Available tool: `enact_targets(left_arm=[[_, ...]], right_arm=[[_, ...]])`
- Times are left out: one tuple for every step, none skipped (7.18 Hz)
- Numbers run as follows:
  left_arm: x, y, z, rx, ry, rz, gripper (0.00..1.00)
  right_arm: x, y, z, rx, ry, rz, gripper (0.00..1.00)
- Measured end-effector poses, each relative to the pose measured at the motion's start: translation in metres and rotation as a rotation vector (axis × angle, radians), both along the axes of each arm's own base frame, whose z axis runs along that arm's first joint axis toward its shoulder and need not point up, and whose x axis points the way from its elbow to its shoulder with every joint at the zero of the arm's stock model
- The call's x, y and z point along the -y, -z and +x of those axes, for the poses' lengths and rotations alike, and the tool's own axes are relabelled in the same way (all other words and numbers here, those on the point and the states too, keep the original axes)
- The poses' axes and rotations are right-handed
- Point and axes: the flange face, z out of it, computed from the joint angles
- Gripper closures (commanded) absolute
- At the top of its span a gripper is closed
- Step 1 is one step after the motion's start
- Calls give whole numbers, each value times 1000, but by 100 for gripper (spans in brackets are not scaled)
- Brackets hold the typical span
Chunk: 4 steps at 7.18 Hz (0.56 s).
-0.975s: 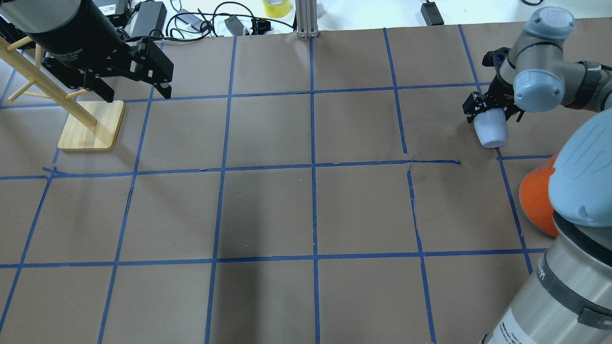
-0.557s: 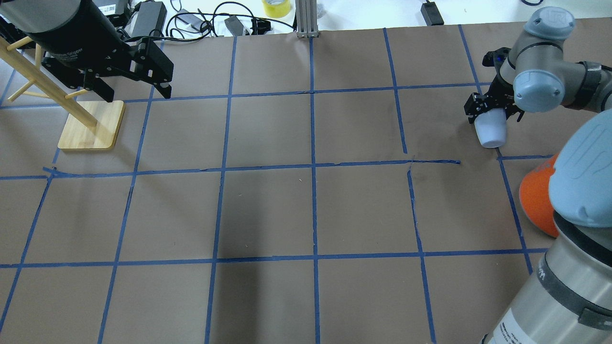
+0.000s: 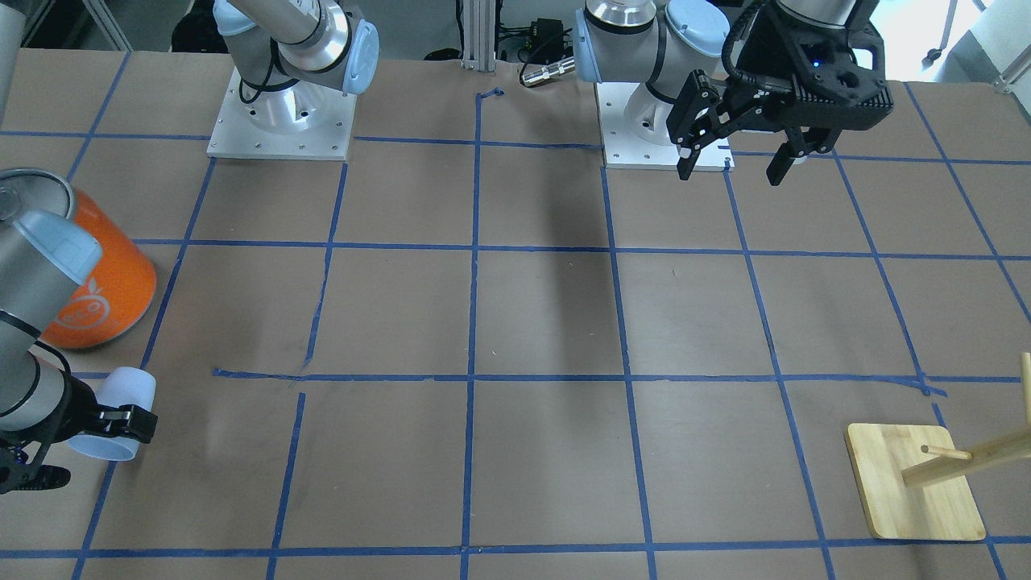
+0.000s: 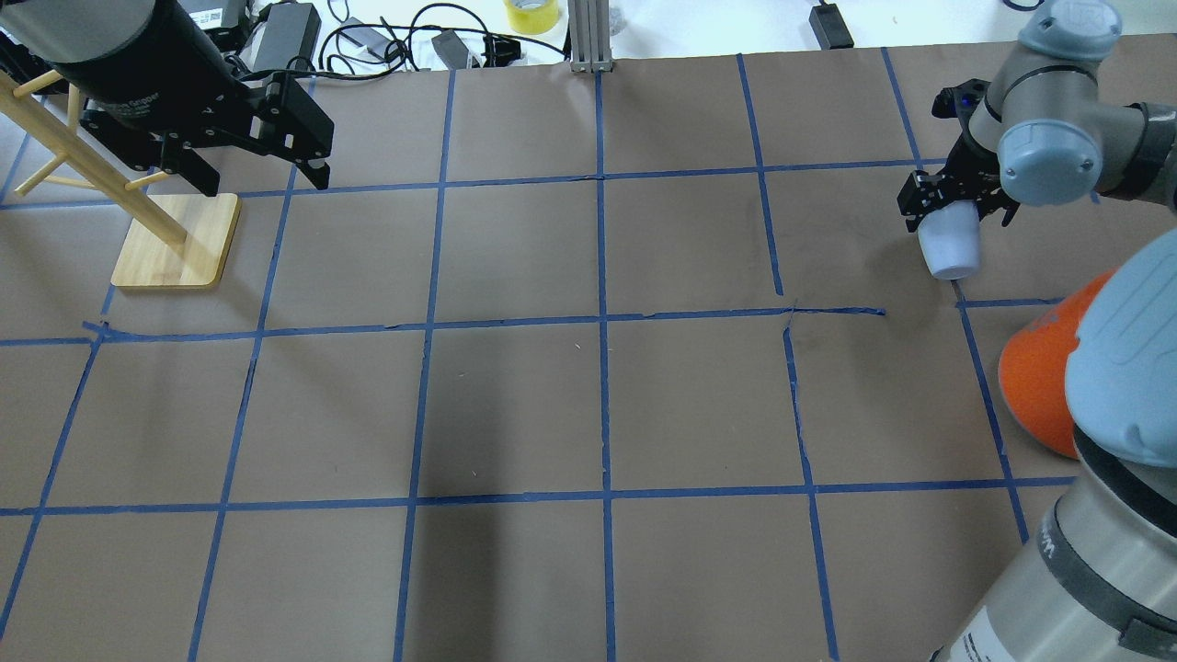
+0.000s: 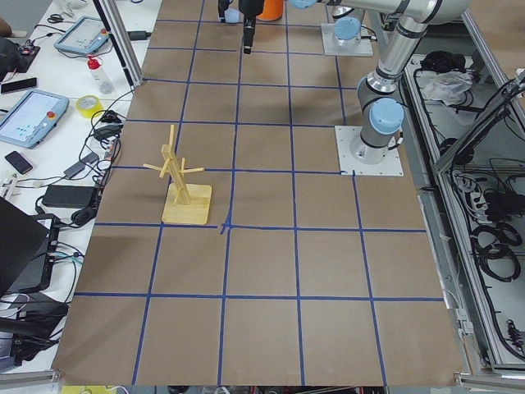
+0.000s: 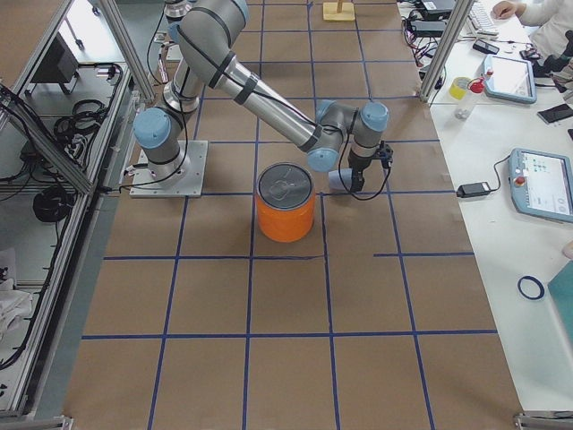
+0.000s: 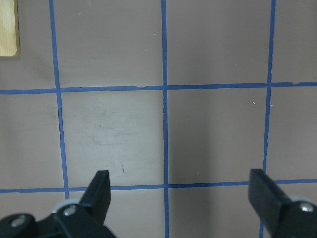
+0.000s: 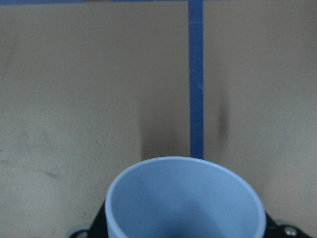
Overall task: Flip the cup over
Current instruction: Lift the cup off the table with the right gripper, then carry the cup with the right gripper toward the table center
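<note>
Seen from above, the cup [image 4: 952, 248] was at 2 o'clock on the table [image 4: 598, 405], near the right edge. The right gripper [image 4: 954, 216] had its fingers clamped on the cup's sides. The can [image 4: 1034, 377] stood near, at 5 o'clock from the cup. A wide stretch of taped table ran toward 9 o'clock, up to the rack [image 4: 175, 244]. There the left gripper [image 4: 262, 179] hung, fingers wide apart. The cup was pale blue, plain and tilted, its mouth facing the wrist.
</note>
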Motion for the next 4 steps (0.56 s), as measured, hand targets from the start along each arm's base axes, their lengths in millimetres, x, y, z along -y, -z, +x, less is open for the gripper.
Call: enact_targets(left_arm=[[0, 0, 0, 0, 0, 0, 0], [0, 0, 0, 0, 0, 0, 0], [0, 0, 0, 0, 0, 1, 0], [0, 0, 0, 0, 0, 0, 0]], right_arm=[[-3, -11, 8, 9, -48, 4, 92], [-6, -23, 25, 30, -117, 1, 91], [-11, -39, 53, 56, -206, -13, 95], [-17, -54, 89, 68, -311, -28, 100]])
